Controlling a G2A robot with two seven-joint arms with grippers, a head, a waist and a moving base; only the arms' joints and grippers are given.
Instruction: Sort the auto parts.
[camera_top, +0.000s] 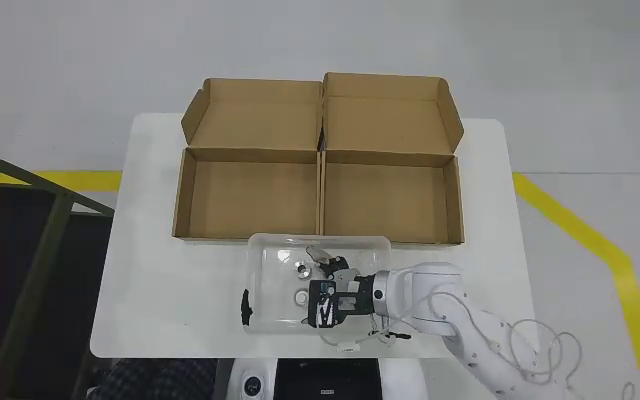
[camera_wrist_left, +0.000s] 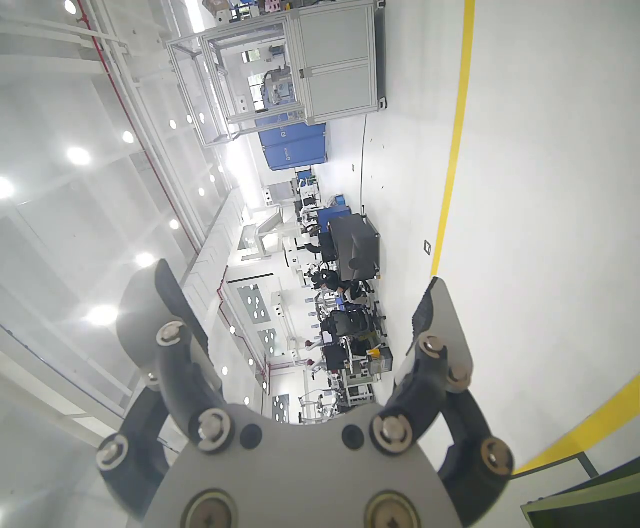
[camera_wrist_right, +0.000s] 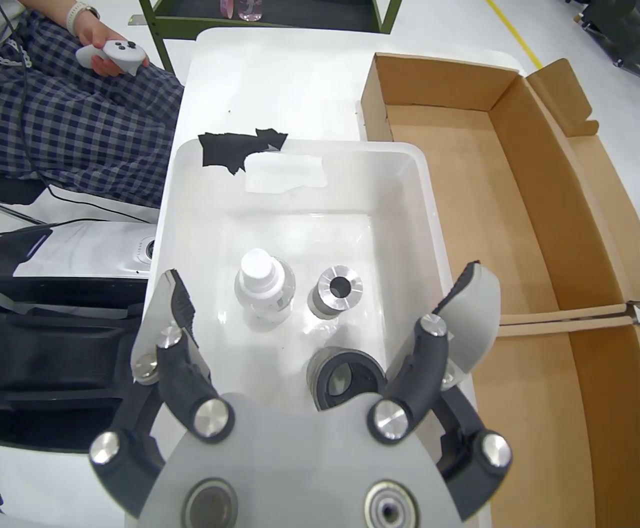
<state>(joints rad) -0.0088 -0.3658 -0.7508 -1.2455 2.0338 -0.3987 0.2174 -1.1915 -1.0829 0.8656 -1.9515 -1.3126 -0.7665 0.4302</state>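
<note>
Industrial robotics hall: yellow floor lines (camera_wrist_left: 452, 150), aluminium-framed enclosure (camera_wrist_left: 340, 75), rows of workstations (camera_wrist_left: 350, 320).

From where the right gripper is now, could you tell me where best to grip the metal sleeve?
Grip its round outer wall from straight above, I'd say: the sleeve stands upright, bore up, apart from the white part beside it. The right gripper is open over the bin.

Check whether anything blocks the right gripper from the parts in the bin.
Nothing visible does. The open right gripper hangs over the bin, its metal sleeve, white part and black ring uncovered.
</note>
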